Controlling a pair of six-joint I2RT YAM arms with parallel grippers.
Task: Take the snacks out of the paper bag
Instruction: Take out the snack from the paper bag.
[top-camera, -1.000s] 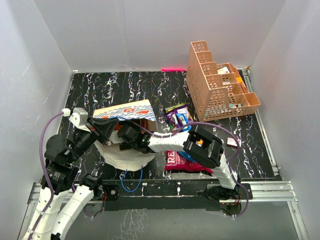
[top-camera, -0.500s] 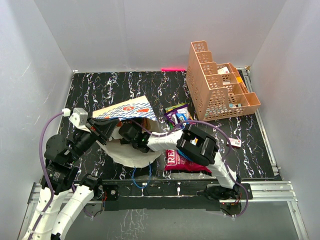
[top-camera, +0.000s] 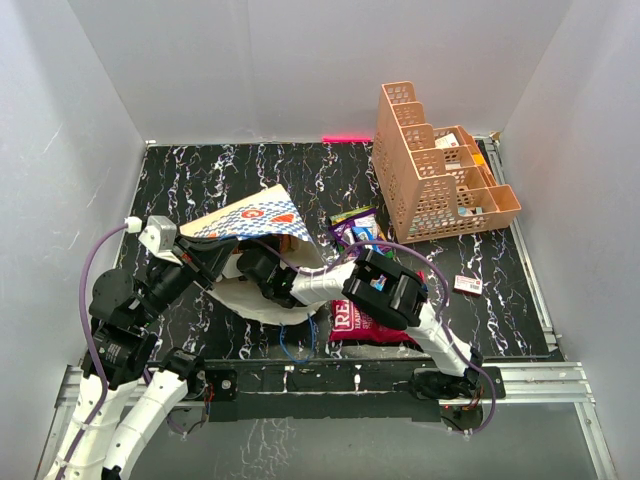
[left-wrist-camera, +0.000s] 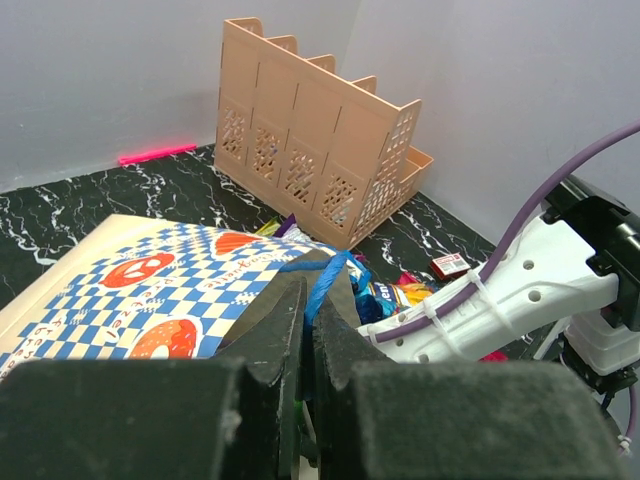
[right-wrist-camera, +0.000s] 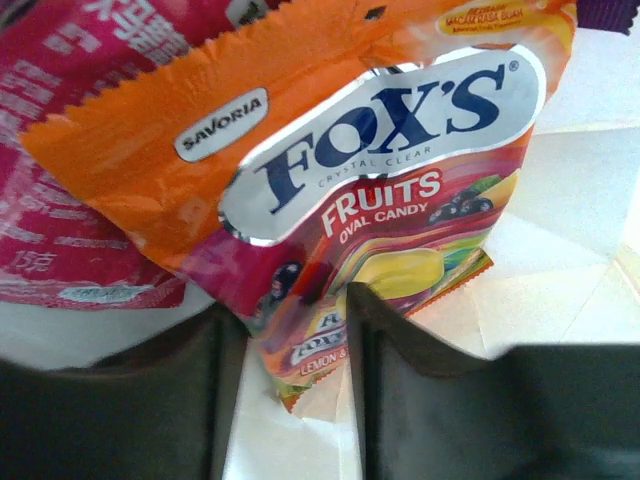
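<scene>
Between the right gripper's (right-wrist-camera: 290, 305) fingers the orange packet (right-wrist-camera: 330, 150), likely light and slippery, is about to be pinched at its crimped lower edge; the paper bag (left-wrist-camera: 150, 290) is clamped by the left gripper (left-wrist-camera: 312, 290).

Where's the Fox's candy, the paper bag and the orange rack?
FOX'S candy packet (right-wrist-camera: 380, 140): right wrist view, on its silver logo.
paper bag (top-camera: 250, 215): top external view, on its checkered side.
orange rack (top-camera: 410, 175): top external view, on its lattice wall.

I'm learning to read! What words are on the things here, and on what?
"FOX'S": orange packet
"CRYSTAL CLEAR": same packet
"FRUITS OVAL CANDY": same packet
"SAVORIA": same packet
"RE": red bag, rest hidden
Too blurred to read: pink packet, paper bag
</scene>
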